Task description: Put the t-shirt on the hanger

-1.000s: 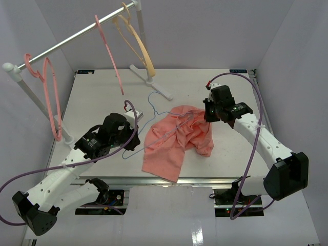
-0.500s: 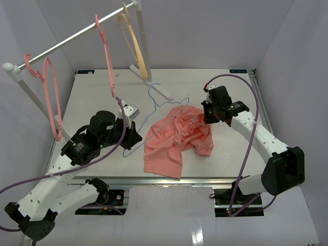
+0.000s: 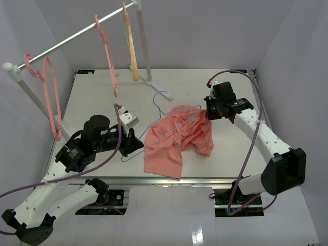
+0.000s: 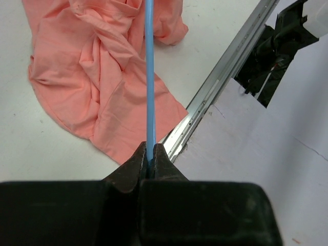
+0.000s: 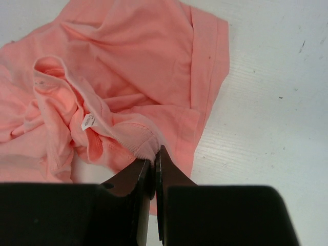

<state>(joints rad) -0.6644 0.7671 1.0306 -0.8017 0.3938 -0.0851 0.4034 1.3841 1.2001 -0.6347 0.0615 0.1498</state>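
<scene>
Your left gripper [image 4: 148,154] clamps the wire hanger [image 4: 149,77], your right gripper [image 5: 154,160] pinches the crumpled t-shirt [image 5: 128,77]; threading is not yet done.

Pretty clearly a robotics lab test cell, not anybody's home: a bare white counter [image 3: 215,92] boxed in by plain white panel walls [image 3: 205,31], a left arm [image 3: 56,197] and a right arm [image 3: 266,141] bolted along an aluminium rail [image 3: 215,180] at its near edge, purple cables [image 3: 246,155] looping loose, and a clothes rail [image 3: 77,36] with plastic hangers [image 3: 51,97] in the back corner.
</scene>
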